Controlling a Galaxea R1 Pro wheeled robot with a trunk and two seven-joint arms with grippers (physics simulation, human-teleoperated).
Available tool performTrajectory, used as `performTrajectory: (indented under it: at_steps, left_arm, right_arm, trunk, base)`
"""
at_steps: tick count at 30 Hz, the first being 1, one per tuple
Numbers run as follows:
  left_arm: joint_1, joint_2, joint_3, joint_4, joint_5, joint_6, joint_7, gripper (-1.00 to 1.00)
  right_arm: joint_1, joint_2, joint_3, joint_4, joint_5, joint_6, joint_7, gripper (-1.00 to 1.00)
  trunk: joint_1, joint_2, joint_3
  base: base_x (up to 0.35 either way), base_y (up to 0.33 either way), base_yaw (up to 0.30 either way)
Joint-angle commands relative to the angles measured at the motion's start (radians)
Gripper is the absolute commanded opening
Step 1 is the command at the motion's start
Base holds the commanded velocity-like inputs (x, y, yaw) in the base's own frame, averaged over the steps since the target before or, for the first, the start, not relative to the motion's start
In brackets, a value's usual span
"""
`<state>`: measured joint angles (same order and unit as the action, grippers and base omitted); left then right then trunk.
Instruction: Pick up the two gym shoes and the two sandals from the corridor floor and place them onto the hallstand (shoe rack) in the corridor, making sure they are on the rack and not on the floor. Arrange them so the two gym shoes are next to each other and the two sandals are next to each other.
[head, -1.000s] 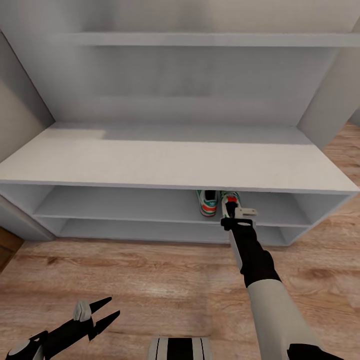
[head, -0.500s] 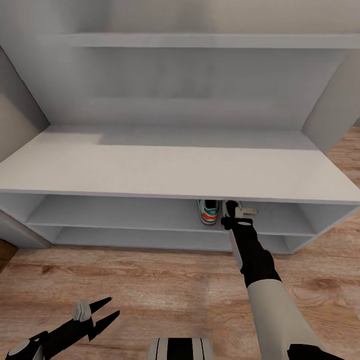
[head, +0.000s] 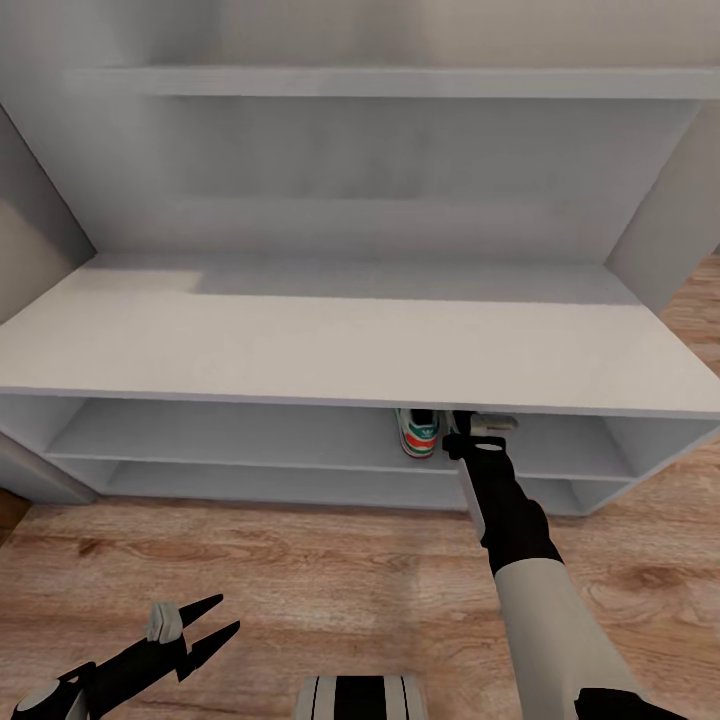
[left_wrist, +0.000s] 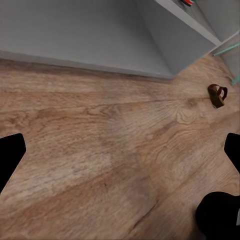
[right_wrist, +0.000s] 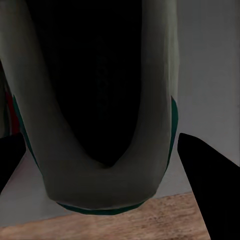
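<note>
White, teal-striped gym shoe (right_wrist: 95, 125) (dark opening) sits between the right gripper's (right_wrist: 107, 155) spread fingers.

I'm facing the hallstand (head: 330, 340): pale grey bench w/ broad flat top, two open tiers under it, wall shelves above. On the upper tier, right of centre, sits one gym shoe (head: 419, 432), heel toward me; a second gym shoe (right_wrist: 100, 165) fills my right wrist cam. Corridor floor (head: 300, 570) = wood planks; one sandal (left_wrist: 218, 94) lies on it near the rack's end.
</note>
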<state>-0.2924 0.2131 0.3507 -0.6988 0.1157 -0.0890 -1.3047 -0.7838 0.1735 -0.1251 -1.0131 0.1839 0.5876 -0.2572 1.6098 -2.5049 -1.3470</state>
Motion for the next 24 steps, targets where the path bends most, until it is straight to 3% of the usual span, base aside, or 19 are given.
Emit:
performTrajectory:
  at_steps: [1,12,24]
  left_arm:
    - [-0.001,0.000,0.001,0.001,0.001,-0.009,-0.002,1.00]
    - [-0.001,0.000,0.002,0.001,0.000,-0.009,-0.002,1.00]
    - [0.000,0.000,0.002,0.001,0.001,-0.009,-0.002,1.00]
  right_arm:
    - [0.000,0.001,-0.002,0.036,0.006,0.006,0.003,-1.00]
    - [0.000,0.001,-0.002,0.036,0.006,0.006,0.003,-1.00]
    - [0.000,0.001,-0.002,0.036,0.006,0.006,0.003,-1.00]
  trunk:
    - [0.000,0.000,-0.001]
    - [0.000,0.000,-0.001]
    - [0.000,0.000,-0.001]
  base:
    - [0.009,0.000,0.000]
    - [0.100,0.000,0.000]
    - [0.006,0.000,0.000]
